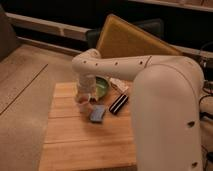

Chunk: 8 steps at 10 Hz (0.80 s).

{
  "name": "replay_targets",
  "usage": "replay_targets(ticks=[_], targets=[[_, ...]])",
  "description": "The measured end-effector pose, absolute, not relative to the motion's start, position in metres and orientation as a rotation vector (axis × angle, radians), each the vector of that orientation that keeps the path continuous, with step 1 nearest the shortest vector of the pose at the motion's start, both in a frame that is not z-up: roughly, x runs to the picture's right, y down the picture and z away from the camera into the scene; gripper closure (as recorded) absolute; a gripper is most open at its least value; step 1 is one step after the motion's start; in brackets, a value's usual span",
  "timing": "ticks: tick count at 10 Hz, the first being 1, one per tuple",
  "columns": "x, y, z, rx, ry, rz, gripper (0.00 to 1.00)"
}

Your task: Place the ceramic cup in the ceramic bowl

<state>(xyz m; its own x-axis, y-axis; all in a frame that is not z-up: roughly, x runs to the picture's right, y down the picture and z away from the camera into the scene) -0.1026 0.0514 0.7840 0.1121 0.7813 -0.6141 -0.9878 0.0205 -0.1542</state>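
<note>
The ceramic cup (81,102) is small and pale and stands on the wooden table (75,140) near its back left. Most of the cup is in view below my gripper (85,95), which is still in the air above it. The green ceramic bowl (103,88) sits just to the right of and behind the gripper, partly hidden by the wrist. My white arm reaches in from the right across the table.
A blue-grey rectangular block (97,113) lies just in front and to the right of the cup. A black bar (118,104) lies to the right of the bowl, and a small white object (119,85) lies behind the bar. A yellow board (130,40) leans behind the table.
</note>
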Motion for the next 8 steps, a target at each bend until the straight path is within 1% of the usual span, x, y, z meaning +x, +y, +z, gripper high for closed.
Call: replay_targets(ticks=[3, 4, 7, 8], targets=[[-0.091, 0.047, 0.800, -0.587, 0.456, 1.417, 0.35], [-0.088, 0.047, 0.812, -0.583, 0.481, 1.400, 0.35], [-0.091, 0.056, 0.838, -0.607, 0.518, 1.372, 0.35], [-0.094, 0.059, 0.849, -0.623, 0.531, 1.365, 0.39]])
